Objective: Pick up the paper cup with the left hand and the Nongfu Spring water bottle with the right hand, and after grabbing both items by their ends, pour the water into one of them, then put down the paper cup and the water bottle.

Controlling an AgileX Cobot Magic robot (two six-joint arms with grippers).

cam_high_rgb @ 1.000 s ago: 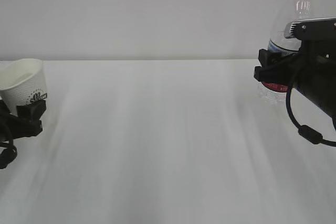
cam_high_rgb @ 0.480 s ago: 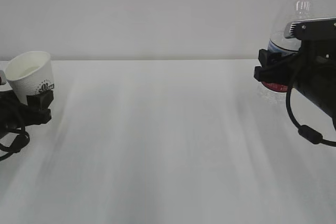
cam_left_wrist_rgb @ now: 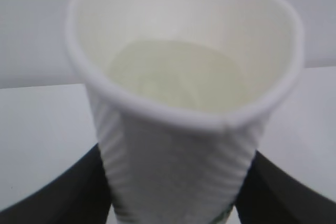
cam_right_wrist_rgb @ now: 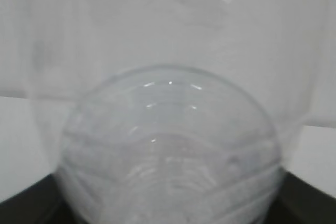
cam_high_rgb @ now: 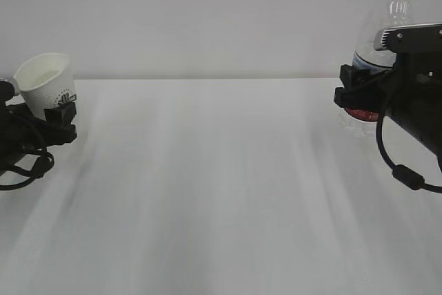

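Note:
The white paper cup [cam_high_rgb: 45, 79] with its dark leaf logo hangs above the table at the far left, leaning a little. My left gripper [cam_high_rgb: 54, 119] is shut on its lower part. In the left wrist view the cup [cam_left_wrist_rgb: 184, 103] fills the frame, cream inside, with a black finger [cam_left_wrist_rgb: 63, 198] on each side. At the far right the Nongfu Spring water bottle [cam_high_rgb: 398, 9] stands upright, uncapped, with a red neck ring. My right gripper [cam_high_rgb: 358, 96] is shut on its lower body by the red label. The bottle [cam_right_wrist_rgb: 168, 145] fills the right wrist view; I cannot make out the water.
The white table [cam_high_rgb: 221, 184] runs between the two arms, with a plain pale wall behind it. A black cable [cam_high_rgb: 404, 170] loops down from the right arm, and another cable [cam_high_rgb: 27, 170] hangs under the left gripper.
My left gripper has carried the paper cup toward the wall and to the right. The right gripper and the bottle have not moved.

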